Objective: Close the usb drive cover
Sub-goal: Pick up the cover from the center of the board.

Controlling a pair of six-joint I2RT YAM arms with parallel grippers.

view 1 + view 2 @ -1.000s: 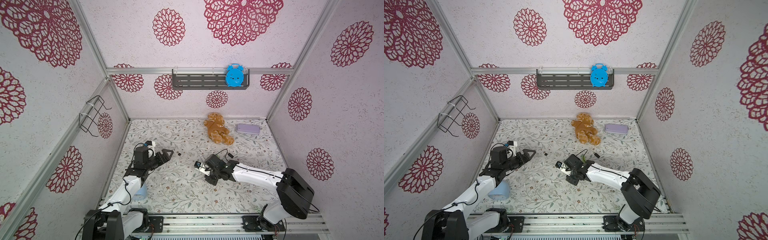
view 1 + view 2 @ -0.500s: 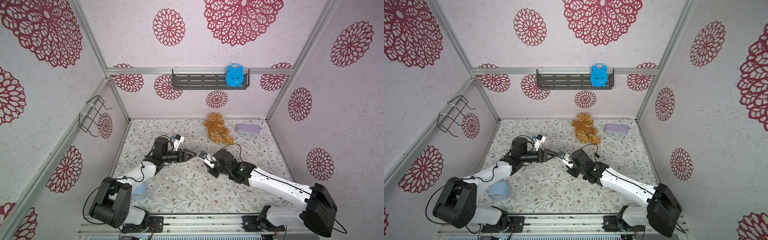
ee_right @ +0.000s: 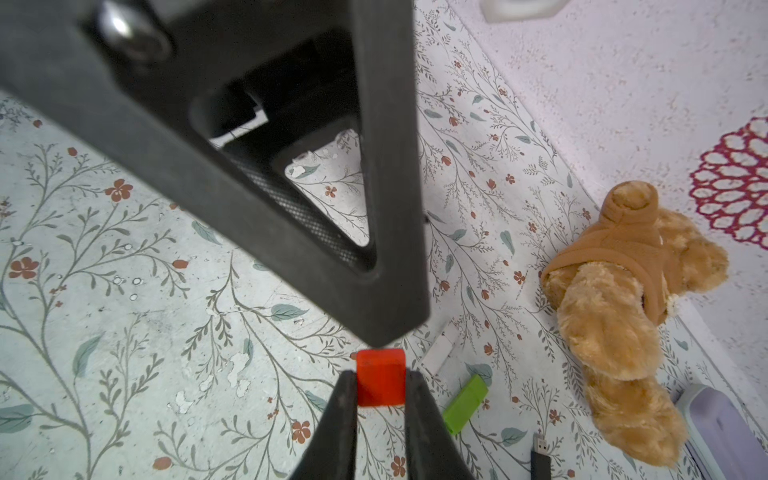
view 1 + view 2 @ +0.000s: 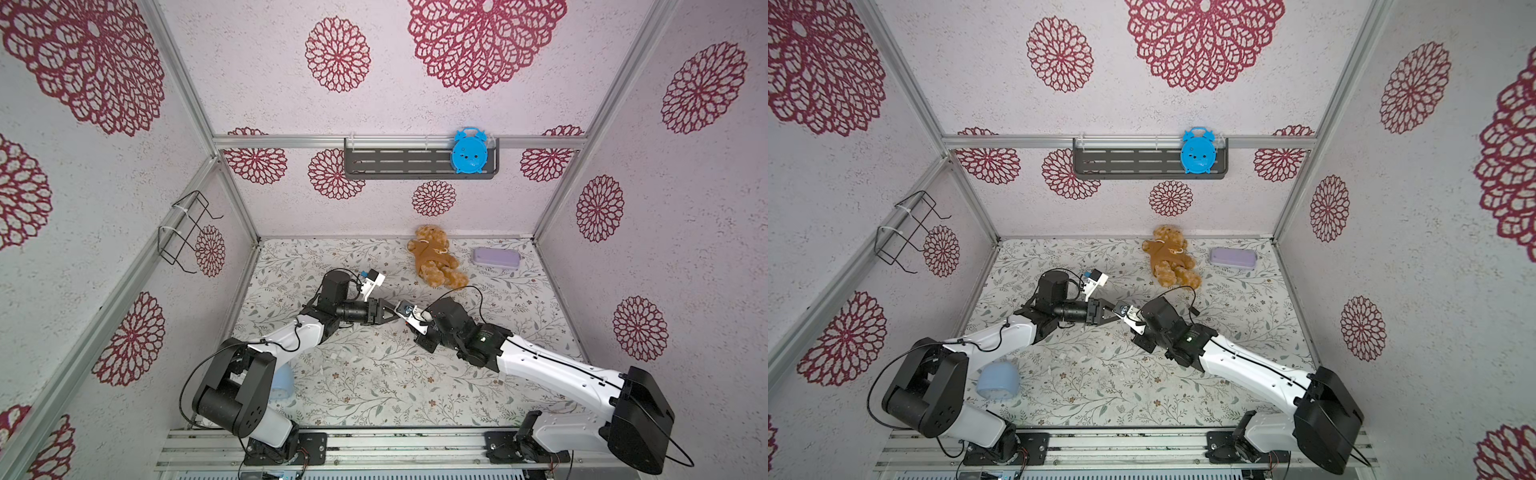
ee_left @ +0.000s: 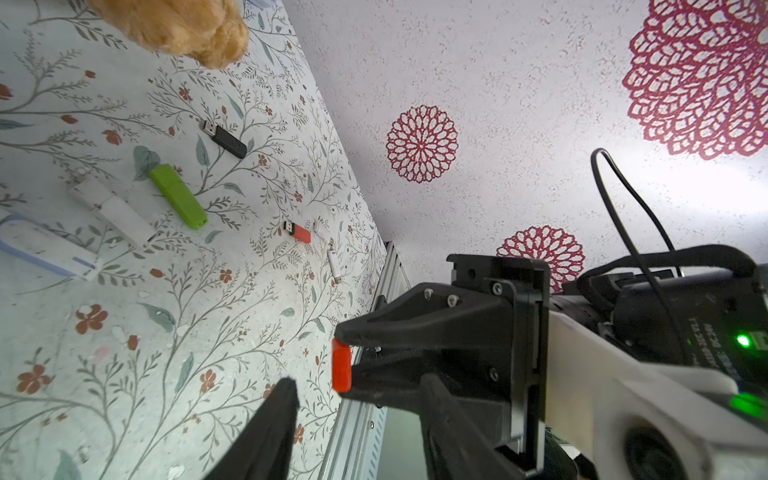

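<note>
While the right gripper (image 5: pixel 347 365) is clamped on the red drive (image 3: pixel 380 382) in mid-air, the left gripper (image 4: pixel 390 313) — jaws half-open — sits at its free end, so the cover looks not yet shut.

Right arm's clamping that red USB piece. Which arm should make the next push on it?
Left, probably. The left gripper has free, part-open fingers, one tip at the red USB piece; the right gripper is shut on it.
</note>
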